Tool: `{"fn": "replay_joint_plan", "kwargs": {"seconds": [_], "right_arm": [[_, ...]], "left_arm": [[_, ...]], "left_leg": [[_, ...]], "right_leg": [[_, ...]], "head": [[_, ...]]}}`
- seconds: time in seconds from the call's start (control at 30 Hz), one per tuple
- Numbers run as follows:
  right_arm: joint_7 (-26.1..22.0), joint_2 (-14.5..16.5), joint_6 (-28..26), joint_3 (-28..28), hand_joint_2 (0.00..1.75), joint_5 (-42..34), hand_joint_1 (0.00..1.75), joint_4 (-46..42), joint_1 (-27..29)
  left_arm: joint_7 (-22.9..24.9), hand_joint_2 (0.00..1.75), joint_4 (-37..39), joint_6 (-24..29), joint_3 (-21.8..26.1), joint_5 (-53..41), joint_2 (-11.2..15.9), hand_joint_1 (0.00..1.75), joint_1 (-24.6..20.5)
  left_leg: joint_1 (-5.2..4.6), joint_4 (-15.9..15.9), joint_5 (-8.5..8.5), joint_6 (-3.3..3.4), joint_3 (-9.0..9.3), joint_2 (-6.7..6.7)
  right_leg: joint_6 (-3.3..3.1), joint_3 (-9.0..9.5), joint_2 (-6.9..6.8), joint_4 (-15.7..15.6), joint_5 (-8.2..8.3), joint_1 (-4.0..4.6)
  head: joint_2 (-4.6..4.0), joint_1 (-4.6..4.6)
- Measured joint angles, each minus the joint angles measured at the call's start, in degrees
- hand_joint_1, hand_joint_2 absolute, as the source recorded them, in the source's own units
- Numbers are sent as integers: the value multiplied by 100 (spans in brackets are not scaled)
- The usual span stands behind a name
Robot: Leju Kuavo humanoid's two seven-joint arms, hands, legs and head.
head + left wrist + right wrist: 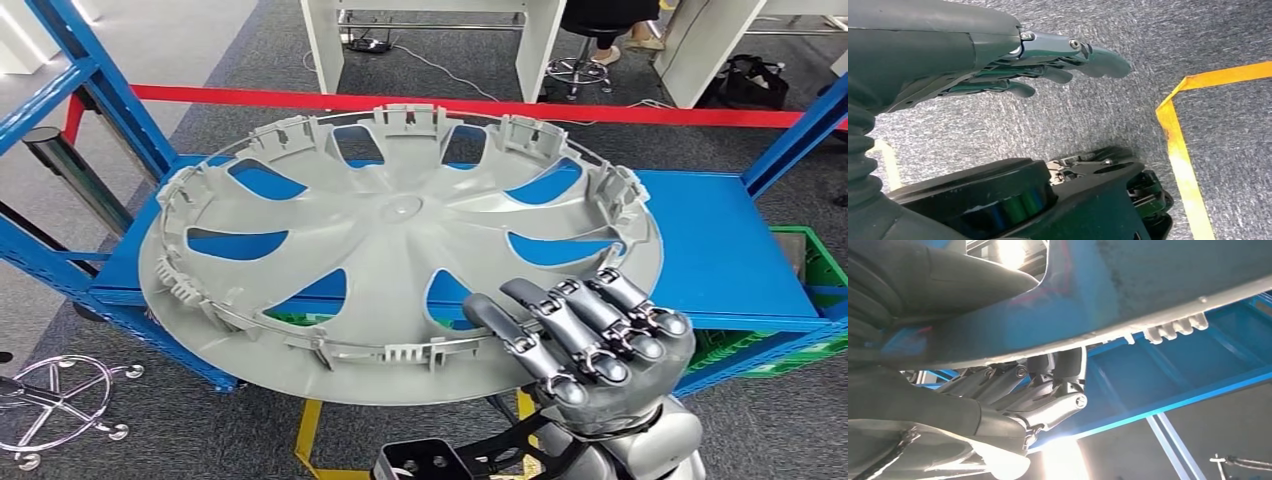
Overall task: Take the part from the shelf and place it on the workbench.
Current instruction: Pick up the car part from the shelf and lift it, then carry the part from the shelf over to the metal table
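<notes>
Part (400, 240): grey wheel cover, inner side up, held tilted above the blue shelf (730, 250). Rim is gripped at its near edge by the right hand (590, 345), fingers (1048, 405) curled over it. Left hand (1013, 70): nothing held, fingers extended above grey carpet (1148, 110) with yellow tape (1183, 165).

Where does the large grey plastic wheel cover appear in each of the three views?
Head view: the large grey plastic wheel cover fills the centre, the right hand gripping its near rim.
Left wrist view: not in it.
Right wrist view: its rim crosses the picture.
Shared landmark: the blue metal shelf.
</notes>
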Motion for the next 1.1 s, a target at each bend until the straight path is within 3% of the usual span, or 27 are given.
{"fn": "replay_joint_plan", "kwargs": {"seconds": [0.07, 0.1, 0.17, 0.23, 0.27, 0.33, 0.4, 0.43, 0.47, 0.5, 0.57, 0.63, 0.67, 0.73, 0.77, 0.83, 0.9, 0.93, 0.97, 1.0, 1.07, 1.1], "right_arm": [[0, 0, 0, 7, 175, 0, 175, 0, -16], [1, 1, 0, 11, 175, -1, 175, -1, -25], [3, 2, 0, 14, 175, -1, 175, -1, -33], [5, 3, 0, 16, 175, 3, 175, 0, -36], [9, 8, 0, 19, 175, 3, 175, 0, -39], [25, 25, 0, 26, 175, 4, 175, 0, -47], [37, 40, 0, 30, 175, 4, 175, 4, -49], [39, 48, 1, 30, 175, 5, 175, 9, -49], [43, 58, 1, 31, 175, 5, 175, 14, -49], [49, 73, 1, 31, 175, 6, 175, 19, -49], [64, 109, 0, 32, 175, 7, 175, 22, -54], [67, 149, 0, 32, 175, 7, 175, 22, -66], [65, 166, 0, 33, 175, 6, 175, 22, -73], [57, 182, 0, 33, 175, 5, 175, 22, -79], [52, 185, 0, 33, 175, 4, 175, 22, -78], [30, 187, 0, 32, 175, 2, 175, 22, -73], [2, 188, 0, 32, 175, -1, 175, 22, -59], [-11, 188, 0, 31, 175, -2, 175, 22, -48], [-22, 188, 0, 30, 175, -2, 175, 21, -38], [-33, 188, 0, 29, 175, -2, 175, 17, -29], [-53, 188, 0, 27, 175, -1, 175, -7, -18], [-64, 188, 0, 27, 175, -1, 175, -31, -10]], "left_arm": [[0, 175, 0, 0, -1, -1, -2, 0, -2], [1, 175, 1, 0, -1, -2, -2, 0, -2], [3, 175, 2, 1, -1, -4, 1, 0, -3], [4, 175, 5, 8, -1, -7, 3, 0, 0], [5, 175, 8, 13, -2, -13, 5, 0, -1], [6, 175, 11, 2, -6, -37, 14, 0, -4], [7, 175, 11, -32, -11, -70, 33, 0, -5], [8, 175, 11, -44, -13, -84, 46, 0, -5], [8, 175, 11, -47, -14, -95, 60, 0, -5], [9, 175, 11, -45, -14, -103, 73, 0, -6], [9, 175, 11, -36, -15, -110, 96, 0, -13], [5, 175, 11, -23, -17, -119, 109, 0, -24], [2, 175, 12, -16, -21, -124, 115, 0, -28], [-4, 175, 14, 3, -36, -144, 124, 0, -25], [-4, 175, 14, 15, -46, -156, 127, 0, -25], [-4, 175, 15, 51, -74, -195, 128, 0, -30], [-2, 175, 15, 94, -125, -261, 125, 0, -37], [2, 175, 15, 113, -155, -303, 121, 0, -39], [9, 175, 15, 133, -191, -350, 116, 0, -44], [23, 175, 15, 155, -227, -399, 110, 0, -53], [67, 175, 15, 192, -307, -493, 89, 0, -89], [94, 175, 15, 203, -348, -538, 75, 0, -111]], "left_leg": [[-2, 46, -7, -42, -25, -8], [-10, 73, -1, -79, -50, -12], [-24, 108, 35, -161, -109, -16], [-17, 139, 34, -231, -154, -16], [-8, 226, -65, -269, -195, -13], [20, 718, -488, -343, -368, -6], [47, 1442, -914, -398, -576, -5], [58, 1658, -988, -413, -604, -5], [66, 1670, -942, -419, -538, -4], [73, 1456, -800, -415, -366, -4], [74, 636, -522, -384, 162, -6], [53, 44, -446, -338, 492, -16], [37, -44, -461, -313, 516, -20], [29, -72, -379, -242, 449, -13], [34, -86, -323, -197, 407, -2], [44, -115, -194, -114, 286, 20], [22, -104, -80, -72, 131, 25], [7, -94, -24, -64, 49, 28], [-8, -79, 29, -60, -31, 31], [-21, -59, 76, -61, -107, 32], [-42, -12, 153, -75, -231, 30], [-52, 12, 187, -92, -279, 27]], "right_leg": [[-9, 402, -15, -784, 325, -1], [-20, 535, -13, -1049, 397, 3], [-57, 590, 6, -1181, 402, 20], [-140, 527, 7, -1199, 444, 10], [-194, 494, -3, -1207, 478, 4], [-281, 411, -35, -1216, 550, -6], [-309, 300, -56, -1207, 625, 1], [-308, 242, -62, -1200, 665, 4], [-302, 185, -66, -1192, 703, 5], [-291, 134, -68, -1183, 739, 5], [-252, 53, -65, -1169, 809, 11], [-183, 11, -63, -1172, 888, 18], [-142, -1, -65, -1182, 933, 16], [-64, -17, -62, -1202, 989, 2], [-35, -57, -57, -1163, 916, -4], [1, -214, -43, -761, 473, -8], [20, -405, -39, -10, -45, 0], [22, -442, -39, 292, -149, 4], [17, -395, -39, 424, -119, 9], [0, -249, -39, 350, 11, 16], [-67, 288, -41, -334, 270, 46], [-99, 583, -45, -763, 290, 62]], "head": [[0, 1], [0, -1], [0, -4], [0, -10], [0, -17], [0, -37], [0, -45], [0, -45], [0, -45], [0, -45], [0, -45], [1, -41], [1, -43], [0, -49], [0, -46], [0, -36], [0, -30], [0, -30], [0, -31], [0, -30], [0, -32], [0, -36]]}}
